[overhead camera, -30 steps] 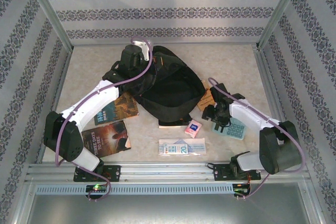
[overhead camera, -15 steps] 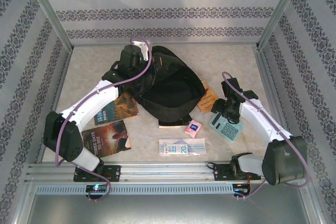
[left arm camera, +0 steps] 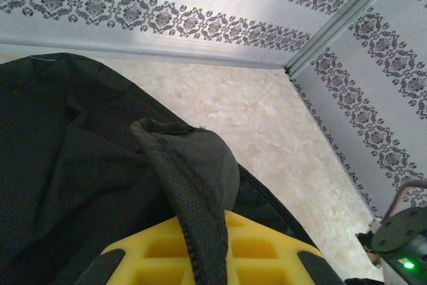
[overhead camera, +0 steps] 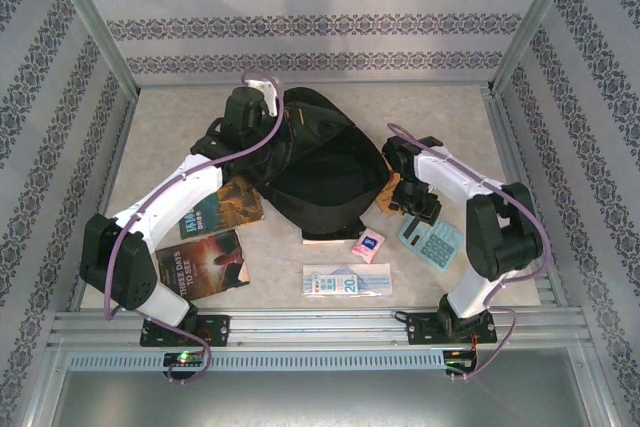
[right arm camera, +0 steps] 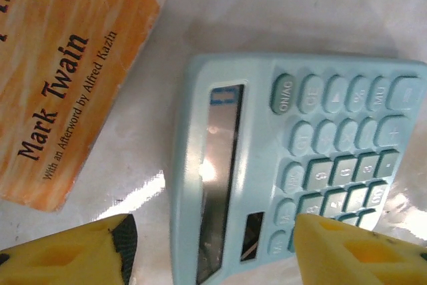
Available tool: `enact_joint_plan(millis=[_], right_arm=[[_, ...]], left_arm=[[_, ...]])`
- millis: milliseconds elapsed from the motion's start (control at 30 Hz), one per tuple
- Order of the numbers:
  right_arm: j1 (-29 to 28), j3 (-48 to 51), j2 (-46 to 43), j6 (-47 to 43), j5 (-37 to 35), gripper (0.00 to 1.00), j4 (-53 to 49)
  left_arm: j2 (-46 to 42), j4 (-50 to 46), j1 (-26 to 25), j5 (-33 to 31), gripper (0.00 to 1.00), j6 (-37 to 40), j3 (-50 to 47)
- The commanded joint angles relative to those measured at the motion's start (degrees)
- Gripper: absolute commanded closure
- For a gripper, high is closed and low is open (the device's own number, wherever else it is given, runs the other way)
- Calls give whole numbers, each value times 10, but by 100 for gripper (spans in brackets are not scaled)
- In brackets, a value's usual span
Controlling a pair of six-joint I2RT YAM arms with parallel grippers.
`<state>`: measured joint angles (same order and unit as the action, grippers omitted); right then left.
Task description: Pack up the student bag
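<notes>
Two tools: the left tool is at the bag, and the right tool hangs over the calculator.
Student bag: black and slumped, it lies mid-tabletop between the two arms.
Left tool: its jaws are closed, with a zip-edged fold of the student bag pinched between its yellow fingers at the bag's far-left side.
Right tool: its jaws are parted and grip nothing. One finger is above the keys, the other above bare tabletop.
Calculator: pale blue, it lies flat to the right of the bag.
Orange book: the cover reads Mark Twain. It lies just beside the calculator, on the bag's side.
Two books: they lie by the left arm, one partly beneath it.
Near edge: a pink item and a clear packet lie close together.
</notes>
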<state>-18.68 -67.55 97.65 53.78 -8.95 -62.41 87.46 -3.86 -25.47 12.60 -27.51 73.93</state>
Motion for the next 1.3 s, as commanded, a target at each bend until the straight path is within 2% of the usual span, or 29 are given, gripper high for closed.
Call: enact_joint_plan(millis=[0,433,500,800,1033,1100,1267], right_arm=[[-3,-18,26,26,-6,38,-25],[5,27,69,8,11,47,32],[7,23,81,0,8,51,33],[4,15,51,-12,-1,60,24],[13,21,64,-23,-2,74,26],[12,17,62,-25,-3,81,22],[12,-2,25,-26,-7,89,-7]], left_arm=[[-26,25,12,-10,100,-6,-5],[-37,23,19,-10,100,-6,-17],[-37,24,19,-8,100,-8,-18],[-34,28,19,-4,100,-13,-19],[-36,26,20,-4,100,-12,-23],[-37,27,20,-6,100,-12,-23],[-36,29,20,-4,100,-14,-16]])
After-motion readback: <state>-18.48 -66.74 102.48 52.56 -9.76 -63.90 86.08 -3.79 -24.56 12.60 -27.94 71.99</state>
